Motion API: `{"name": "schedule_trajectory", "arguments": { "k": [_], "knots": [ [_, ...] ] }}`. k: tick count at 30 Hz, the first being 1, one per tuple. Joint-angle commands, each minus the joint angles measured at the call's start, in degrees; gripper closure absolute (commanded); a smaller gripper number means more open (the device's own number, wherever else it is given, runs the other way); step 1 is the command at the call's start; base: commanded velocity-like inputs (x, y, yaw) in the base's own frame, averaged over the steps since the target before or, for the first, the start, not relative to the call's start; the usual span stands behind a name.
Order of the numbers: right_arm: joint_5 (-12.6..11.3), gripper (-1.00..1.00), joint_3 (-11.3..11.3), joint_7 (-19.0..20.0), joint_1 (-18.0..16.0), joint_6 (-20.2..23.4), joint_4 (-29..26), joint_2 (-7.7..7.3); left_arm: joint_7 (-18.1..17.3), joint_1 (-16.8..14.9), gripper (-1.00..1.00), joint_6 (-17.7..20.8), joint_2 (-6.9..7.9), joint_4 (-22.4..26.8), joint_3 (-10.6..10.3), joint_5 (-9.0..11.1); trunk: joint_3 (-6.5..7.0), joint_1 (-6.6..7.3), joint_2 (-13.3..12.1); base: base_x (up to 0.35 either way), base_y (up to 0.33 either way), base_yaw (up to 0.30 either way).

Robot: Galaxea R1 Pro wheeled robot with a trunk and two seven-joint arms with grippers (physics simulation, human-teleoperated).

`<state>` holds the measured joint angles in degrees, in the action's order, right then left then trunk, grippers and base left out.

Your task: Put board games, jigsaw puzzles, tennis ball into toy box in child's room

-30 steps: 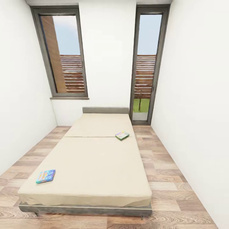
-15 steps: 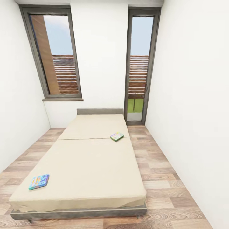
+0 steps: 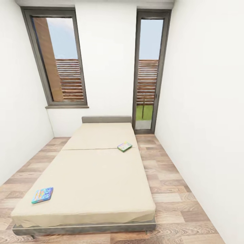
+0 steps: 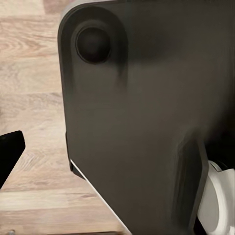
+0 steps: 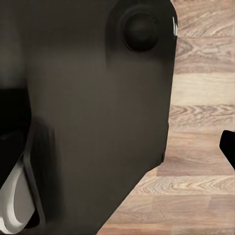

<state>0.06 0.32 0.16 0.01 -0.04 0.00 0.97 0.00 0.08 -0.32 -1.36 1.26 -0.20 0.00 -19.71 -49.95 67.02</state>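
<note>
White walls and plank floor frame the bed [image 3: 91, 176], barely shifted from a half-second ago, so the base has nearly halted; two board games [image 3: 42, 195] lie on it, well apart. Both wrist views show dark robot body [image 4: 147, 112] over floor; jaws' state cannot be told.

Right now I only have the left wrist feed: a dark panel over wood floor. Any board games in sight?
Observer: Yes. In the head view a blue-teal board game lies on the bed, at its near left corner.
Operator: The second one?
Observer: A green-edged board game lies farther up, near the mattress's right edge.
Operator: What's ahead of us?
Observer: Beyond the headboard, a white wall with two tall windows.
</note>
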Motion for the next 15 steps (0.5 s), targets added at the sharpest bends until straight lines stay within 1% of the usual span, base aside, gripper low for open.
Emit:
{"name": "schedule_trajectory", "arguments": {
  "k": [1,15],
  "knots": [
    [0.0,-1.0,0.0,0.0,0.0,0.0,0.0,0.0,0.0,0.0,-1.0,0.0,0.01,0.1,0.0,0.0,0.14,0.22,-0.4,0.0,0.0,0.0],
    [0.0,-1.0,0.0,0.0,0.0,0.0,0.0,0.11,0.0,0.0,-1.0,-0.1,0.16,0.1,-0.2,0.0,2.66,3.3,-6.0,0.0,0.0,0.0]
  ]
}}
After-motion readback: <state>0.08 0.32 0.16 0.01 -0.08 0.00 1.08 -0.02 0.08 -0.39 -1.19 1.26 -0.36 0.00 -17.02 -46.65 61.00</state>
